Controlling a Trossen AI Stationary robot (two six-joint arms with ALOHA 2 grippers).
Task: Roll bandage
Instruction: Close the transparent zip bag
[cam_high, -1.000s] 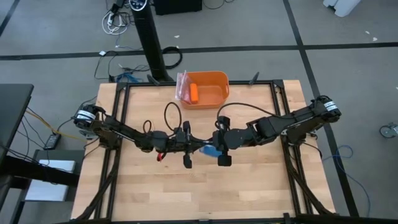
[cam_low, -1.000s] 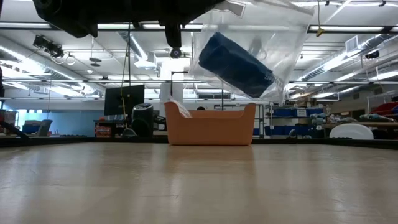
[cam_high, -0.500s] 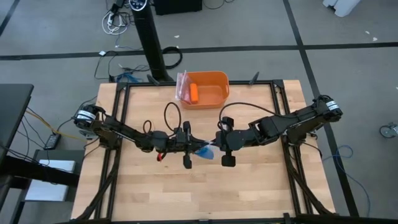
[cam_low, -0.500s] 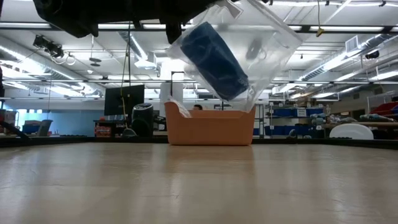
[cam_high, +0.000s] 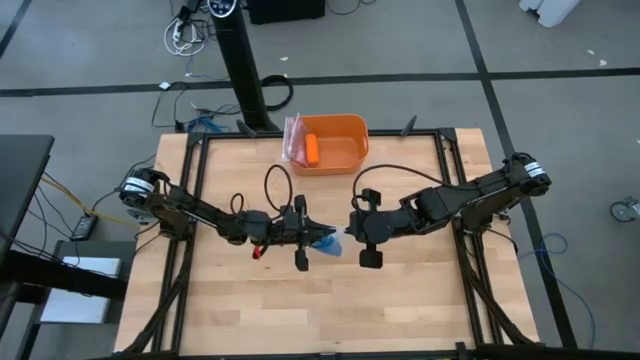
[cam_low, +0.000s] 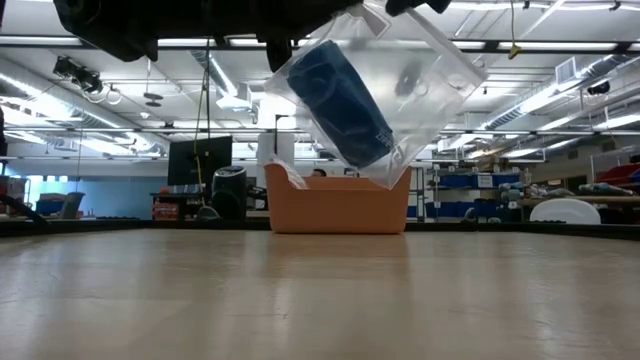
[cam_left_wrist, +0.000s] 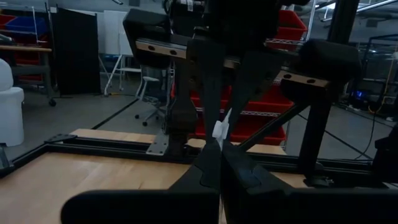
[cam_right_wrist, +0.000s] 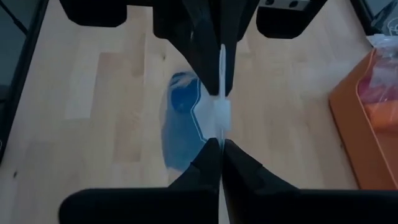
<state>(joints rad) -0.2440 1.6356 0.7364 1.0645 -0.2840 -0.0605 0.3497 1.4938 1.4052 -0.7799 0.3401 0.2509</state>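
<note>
Both tools were clamped on the rim of a clear plastic bag (cam_low: 400, 80), left tool (cam_high: 312, 236) & right tool (cam_high: 349, 231) facing each other, bag hanging above the tabletop (cam_high: 400, 300) w/ the bandage (cam_low: 342, 102) inside. Risk: thin slick film could slip from a pinch or tear if the arms pull apart unevenly, dropping the roll. Bag crinkly, see-through; bandage a compact blue roll, soft cloth. Orange bin (cam_high: 335, 140) sat well behind.
</note>
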